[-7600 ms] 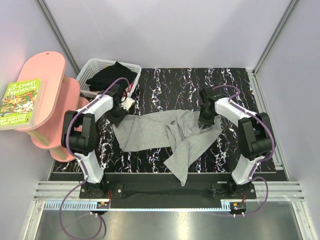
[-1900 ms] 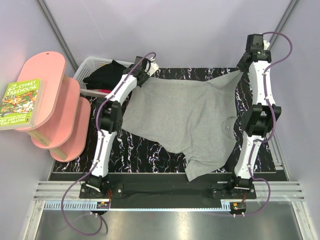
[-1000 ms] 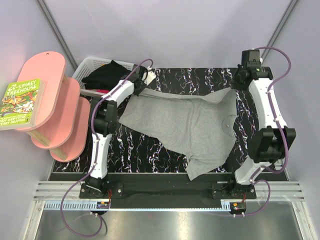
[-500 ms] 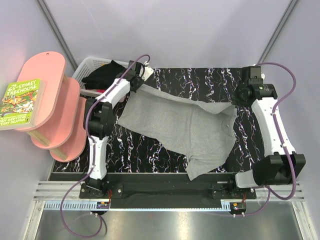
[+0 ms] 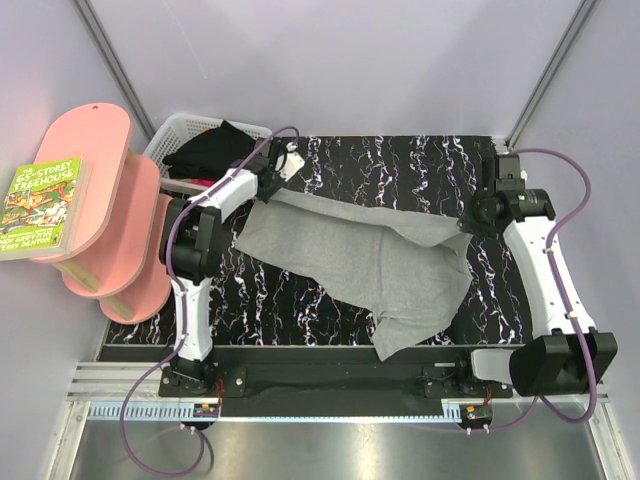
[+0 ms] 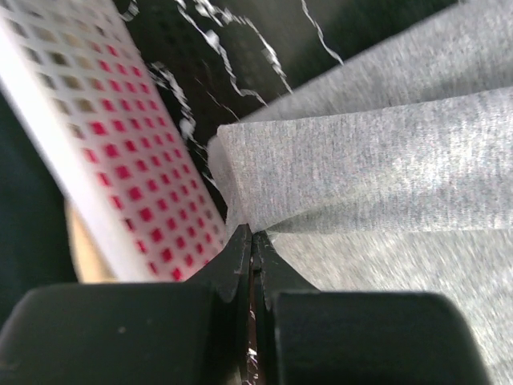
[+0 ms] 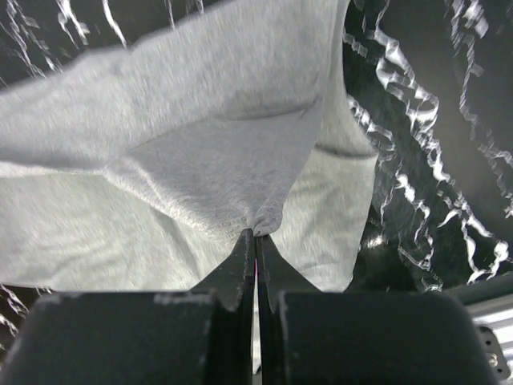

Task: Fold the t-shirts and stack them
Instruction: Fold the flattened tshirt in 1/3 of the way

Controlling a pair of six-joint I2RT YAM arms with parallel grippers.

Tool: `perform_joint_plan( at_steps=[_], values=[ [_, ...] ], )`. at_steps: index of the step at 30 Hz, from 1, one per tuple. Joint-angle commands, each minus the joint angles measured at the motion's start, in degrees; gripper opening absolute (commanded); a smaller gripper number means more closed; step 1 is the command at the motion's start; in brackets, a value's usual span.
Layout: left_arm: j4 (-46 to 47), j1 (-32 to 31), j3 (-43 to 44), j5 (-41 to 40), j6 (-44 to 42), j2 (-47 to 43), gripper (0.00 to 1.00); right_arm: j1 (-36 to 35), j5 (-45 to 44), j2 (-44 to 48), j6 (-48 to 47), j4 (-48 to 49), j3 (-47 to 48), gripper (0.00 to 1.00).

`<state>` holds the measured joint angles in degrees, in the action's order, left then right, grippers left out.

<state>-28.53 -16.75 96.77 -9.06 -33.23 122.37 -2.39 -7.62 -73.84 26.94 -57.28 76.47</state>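
A light heather-grey t-shirt (image 5: 370, 260) lies across the black marbled table, its far edge held up in a sagging band between my two grippers. My left gripper (image 5: 266, 188) is shut on the shirt's far left corner, right beside the basket. In the left wrist view the left gripper (image 6: 251, 234) pinches a fold of grey t-shirt (image 6: 385, 160). My right gripper (image 5: 474, 222) is shut on the far right corner; the right wrist view shows the right gripper (image 7: 256, 233) pinching bunched grey t-shirt (image 7: 224, 120). A black t-shirt (image 5: 215, 150) lies heaped in the basket.
The white lattice basket (image 5: 172, 138) stands at the table's far left corner, and its wall (image 6: 96, 136) is close to the left fingers. A pink tiered shelf (image 5: 100, 150) with a book (image 5: 40, 205) stands left of the table. Bare marbled table (image 5: 390, 165) shows beyond the shirt.
Both grippers have come up and toward the far side, still holding the shirt's corners. The raised far edge of the grey shirt has been lifted higher over the rest of the shirt.
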Motion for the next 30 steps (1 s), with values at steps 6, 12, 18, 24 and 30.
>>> perform_joint_plan(
  at_steps=[6,12,18,24,30],
  values=[
    [2.8,1.2,-8.5,-0.9,-2.2,-6.2,0.00,-2.4,8.8,5.4,4.1,-3.4,-12.9,0.16],
    [2.1,1.3,-7.7,-0.9,-2.4,-7.8,0.76,-2.4,4.5,3.7,2.9,-7.4,-4.3,0.25],
    [-1.3,-0.8,-3.1,1.2,-0.6,-10.9,0.88,-2.4,0.8,-3.1,0.9,-3.7,2.9,0.29],
    [-2.9,-6.8,-1.1,3.2,0.6,-11.0,0.84,-2.4,2.2,-15.3,3.7,5.3,1.9,0.24],
    [-3.5,-8.5,0.8,5.9,2.1,-5.9,0.79,-1.8,-1.5,-26.2,3.7,8.6,5.1,0.22]
  ],
)
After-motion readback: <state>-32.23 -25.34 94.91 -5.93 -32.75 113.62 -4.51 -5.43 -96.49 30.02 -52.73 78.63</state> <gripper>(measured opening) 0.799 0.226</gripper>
